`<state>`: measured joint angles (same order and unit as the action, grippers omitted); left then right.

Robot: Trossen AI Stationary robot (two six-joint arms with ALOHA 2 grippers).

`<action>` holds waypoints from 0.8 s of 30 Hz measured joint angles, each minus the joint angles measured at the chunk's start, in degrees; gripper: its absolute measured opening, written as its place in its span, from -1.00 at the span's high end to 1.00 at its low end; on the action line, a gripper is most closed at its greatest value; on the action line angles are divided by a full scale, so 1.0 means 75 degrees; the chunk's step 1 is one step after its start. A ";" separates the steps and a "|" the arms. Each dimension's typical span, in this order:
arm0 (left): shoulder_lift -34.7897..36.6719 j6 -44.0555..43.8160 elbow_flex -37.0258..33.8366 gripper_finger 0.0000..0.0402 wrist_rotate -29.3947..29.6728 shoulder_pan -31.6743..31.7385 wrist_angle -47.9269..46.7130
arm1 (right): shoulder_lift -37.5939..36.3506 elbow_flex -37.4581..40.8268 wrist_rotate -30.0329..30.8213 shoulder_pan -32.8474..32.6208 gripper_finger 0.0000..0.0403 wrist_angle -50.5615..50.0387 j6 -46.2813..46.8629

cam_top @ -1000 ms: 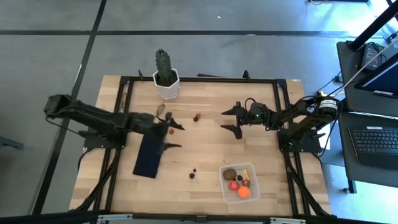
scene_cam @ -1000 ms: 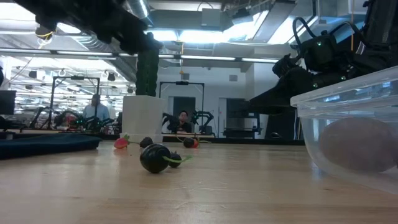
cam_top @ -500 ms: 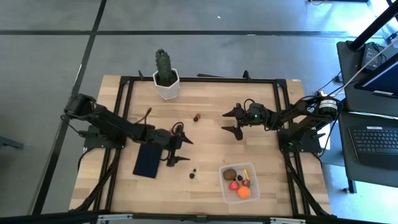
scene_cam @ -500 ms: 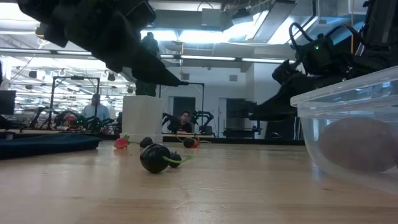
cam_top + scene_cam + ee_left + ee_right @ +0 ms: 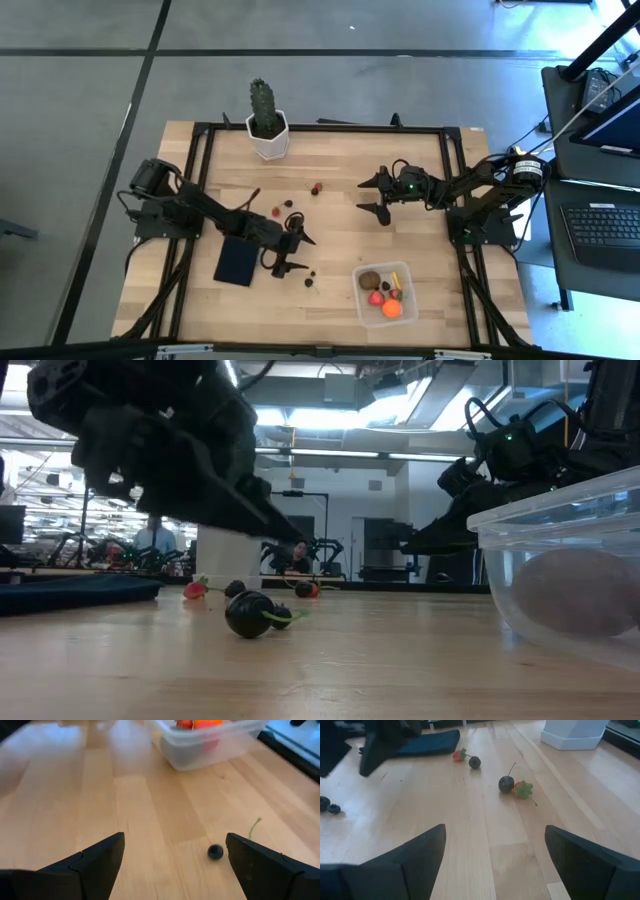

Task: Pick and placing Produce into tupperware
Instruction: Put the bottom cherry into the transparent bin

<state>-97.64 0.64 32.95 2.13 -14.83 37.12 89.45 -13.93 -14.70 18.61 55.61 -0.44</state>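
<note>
I am reaching my left gripper (image 5: 297,254) with jaws wide and holding nothing, low over the surface (image 5: 340,160). Just beside it, toward the tupperware (image 5: 361,300), two small dark berries (image 5: 311,277) are lying loose, and I am thinking these come next. The tupperware is already holding an orange ball (image 5: 391,309), red pieces and a brown one. Farther from it, near the cactus pot (image 5: 267,142), more berries (image 5: 281,207) and a red bit (image 5: 317,187) are waiting. My right gripper (image 5: 375,195) is hanging there, jaws wide, empty.
</note>
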 joint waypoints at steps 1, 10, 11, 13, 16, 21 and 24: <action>-0.0073 0.0000 0.0000 -0.70 -0.0001 0.0000 0.0000 | 0.0000 0.0000 0.0000 0.0000 -0.69 0.0001 0.0000; -0.0205 -0.0086 0.0000 -0.65 -0.0326 0.0000 0.0033 | 0.0000 0.0000 0.0000 0.0000 -0.69 -0.0004 0.0010; -0.0205 -0.0211 0.0000 -0.65 -0.0283 0.0000 0.0035 | 0.0000 0.0000 0.0000 0.0000 -0.69 -0.0010 0.0013; -0.0205 -0.0501 0.0000 -0.66 -0.0215 -0.0028 0.0034 | 0.0000 0.0000 0.0000 0.0000 -0.69 -0.0019 0.0013; -0.0205 -0.0567 0.0000 -0.67 -0.0186 -0.0094 0.0067 | 0.0000 0.0000 0.0000 0.0000 -0.69 -0.0022 0.0002; -0.0205 -0.0266 0.0000 -0.63 -0.0185 -0.0258 0.0176 | 0.0000 0.0000 0.0000 0.0001 -0.69 -0.0028 0.0002; -0.0205 -0.0249 0.0000 -0.61 -0.0184 -0.0378 0.0243 | 0.0000 0.0000 0.0000 0.0000 -0.69 -0.0034 0.0002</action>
<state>-99.18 -1.22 32.95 0.75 -17.67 38.95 89.45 -13.93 -14.70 18.61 55.35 -0.43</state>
